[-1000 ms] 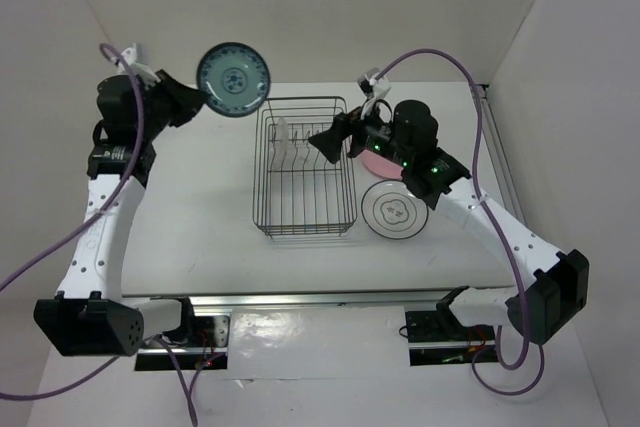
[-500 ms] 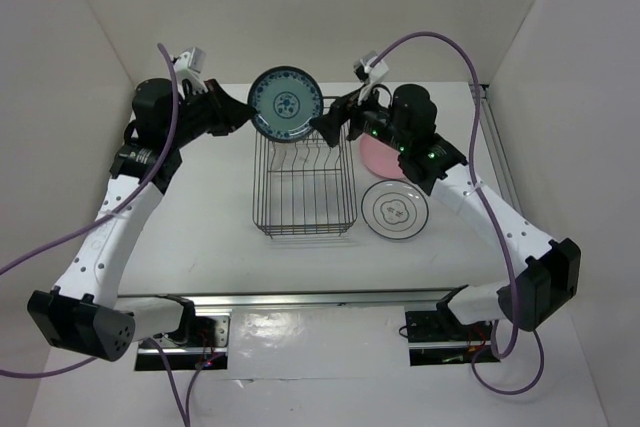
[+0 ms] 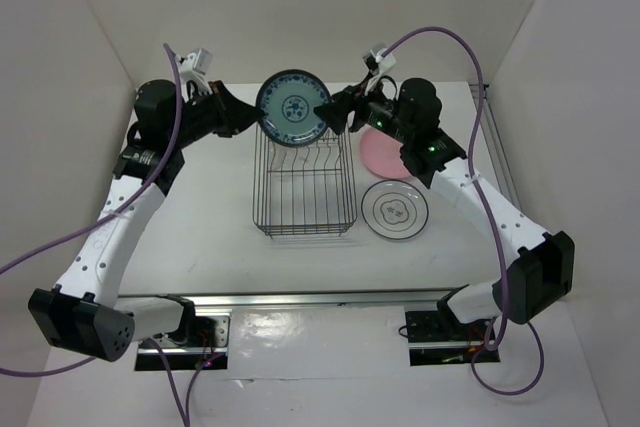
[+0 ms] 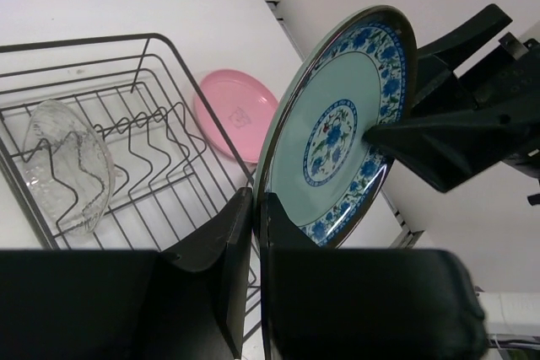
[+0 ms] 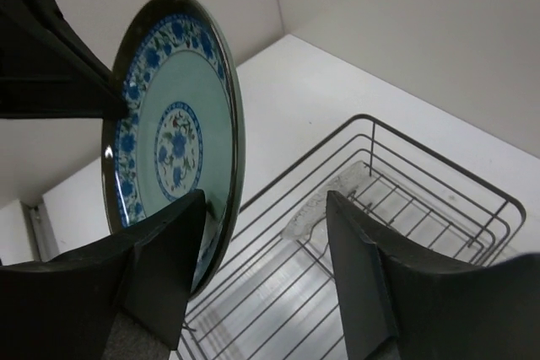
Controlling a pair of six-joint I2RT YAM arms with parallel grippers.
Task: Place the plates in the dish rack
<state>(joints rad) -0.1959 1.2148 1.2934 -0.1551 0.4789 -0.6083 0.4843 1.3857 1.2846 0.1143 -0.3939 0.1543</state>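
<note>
Above the far end of the dish rack (image 3: 305, 197), a dark teal plate (image 3: 293, 108) hangs on edge. The left hand (image 3: 257, 119) pinches its left rim and the right hand (image 3: 330, 112) straddles its right rim with parted fingers, so the three block entry from above. A glass plate (image 4: 66, 162) fills prongs at the far end. The nearer slots are free. A pink plate (image 3: 385, 154) and a ringed white plate (image 3: 395, 210) lie on the surface just right of the rack.

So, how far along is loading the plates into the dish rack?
Done: the clear glass plate sits in the dish rack. In hand: the left tool pinches the teal plate above the rack, the right tool open astride its rim. Left: the pink plate and the white ringed plate, on the table.
</note>
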